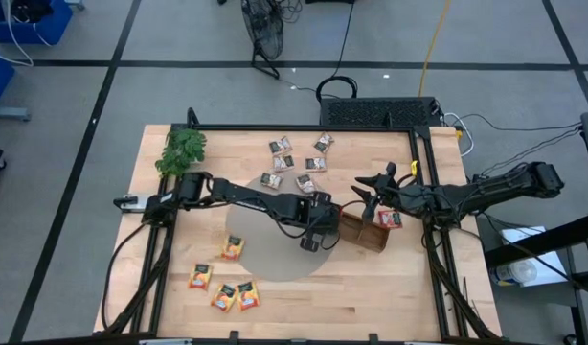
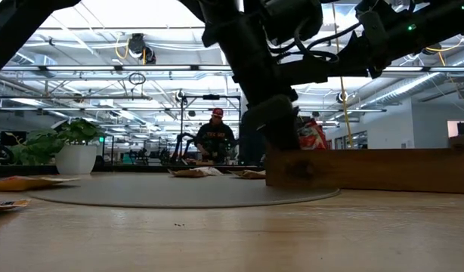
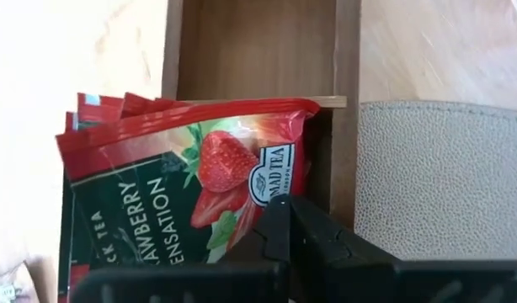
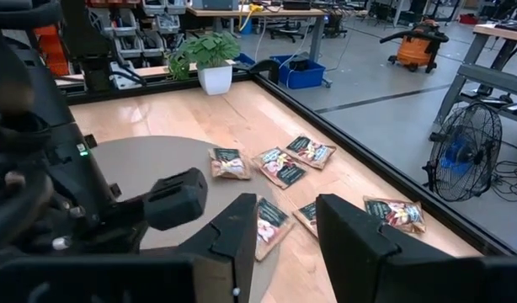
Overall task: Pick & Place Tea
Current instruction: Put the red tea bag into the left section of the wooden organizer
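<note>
My left gripper [image 1: 314, 240] is shut on a red strawberry tea sachet [image 3: 183, 181] at the left end of the brown wooden tray [image 1: 363, 233]. Several more red sachet edges [image 3: 103, 105] show right behind it, in front of a tray divider [image 3: 326, 103]. My right gripper [image 4: 286, 236] hovers open and holds nothing, above the tray's far side. Grey-white sachets [image 1: 294, 163] lie flat at the far middle of the table. Orange sachets [image 1: 224, 287] lie flat near the front left. My left gripper [image 3: 288, 223] pinches the front red sachet between its two fingers at the lower edge [image 3: 257, 215], near one corner. The fingers come slanting down from the table's left. The sachet stands upright past the fingertips; the gripper body hides its bottom.
A round grey mat [image 1: 270, 251] lies under my left arm, beside the tray. A green leafy sprig [image 1: 182, 151] sits at the far left corner. A black frame rail [image 1: 304, 129] runs along the far edge. A person [image 2: 215, 136] is in the room behind.
</note>
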